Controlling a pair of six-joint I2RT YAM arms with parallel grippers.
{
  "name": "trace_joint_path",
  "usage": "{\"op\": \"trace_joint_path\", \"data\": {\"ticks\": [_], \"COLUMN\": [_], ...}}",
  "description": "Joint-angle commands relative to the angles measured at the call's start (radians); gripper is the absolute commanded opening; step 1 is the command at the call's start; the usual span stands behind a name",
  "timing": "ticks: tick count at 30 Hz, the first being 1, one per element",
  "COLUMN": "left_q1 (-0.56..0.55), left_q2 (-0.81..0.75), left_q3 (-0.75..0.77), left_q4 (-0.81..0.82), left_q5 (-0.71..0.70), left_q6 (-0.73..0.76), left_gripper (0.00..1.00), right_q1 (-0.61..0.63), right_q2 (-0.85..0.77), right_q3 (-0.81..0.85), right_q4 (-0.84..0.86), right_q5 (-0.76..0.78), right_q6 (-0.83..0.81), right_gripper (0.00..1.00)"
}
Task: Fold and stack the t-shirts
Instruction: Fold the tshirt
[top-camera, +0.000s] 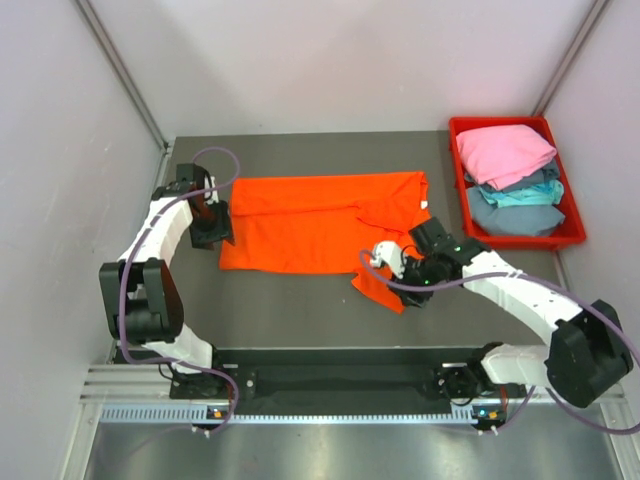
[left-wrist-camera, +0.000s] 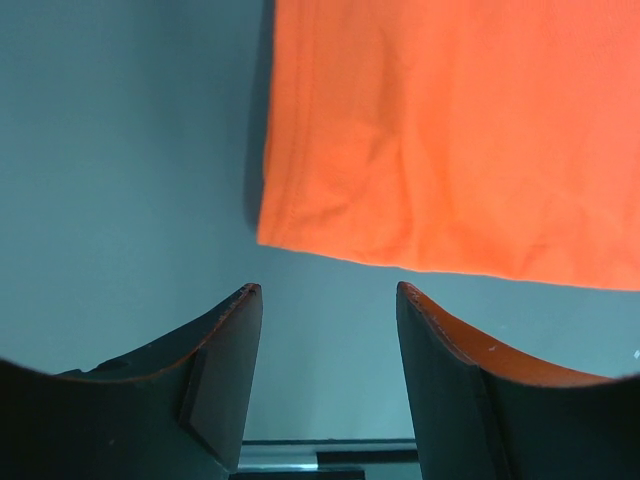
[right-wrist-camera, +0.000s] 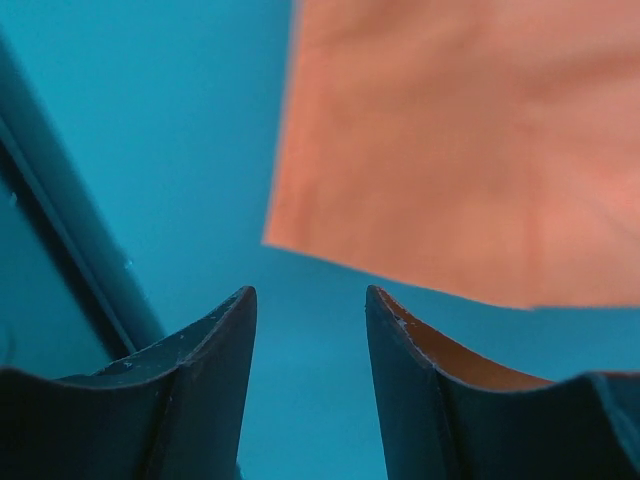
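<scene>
The orange t-shirt (top-camera: 320, 222) is being flanked on the counter (top-camera: 290, 310). The left jaws and right jaws are being held apart, empty, beside its near corners.

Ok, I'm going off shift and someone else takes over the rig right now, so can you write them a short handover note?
Left tool: open, empty, at the left edge of the orange shirt.
Right tool: open, empty, by its near right sleeve.
The orange shirt lies spread on the table. The pink shirt, teal shirt and grey-blue shirt are piled in the red bin.
Done: orange shirt laid out, not fully folded.
Left: finish folding it, then fold and stack the other three.
</scene>
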Motion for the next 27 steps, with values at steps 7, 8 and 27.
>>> {"op": "trace_joint_path", "data": {"ticks": [7,8,27], "left_q1": [0.005,0.01,0.046], "left_q2": [-0.03,-0.036,-0.102], "left_q3": [0.004,0.001,-0.043], "left_q4": [0.05,0.05,0.036], "left_q5": [-0.068,-0.066,-0.042], "left_q6": [0.004,0.002,-0.007], "left_gripper": [0.61,0.61,0.61], "right_q1": [0.161,0.164,0.184], "right_q2": [0.045,0.05,0.202], "right_q3": [-0.035,-0.049,-0.106], "right_q4": [0.019,0.027,0.22], "right_q5": [0.029,0.029,0.107], "right_q6": [-0.089,-0.087,-0.073], "right_gripper": [0.45,0.45,0.25]}}
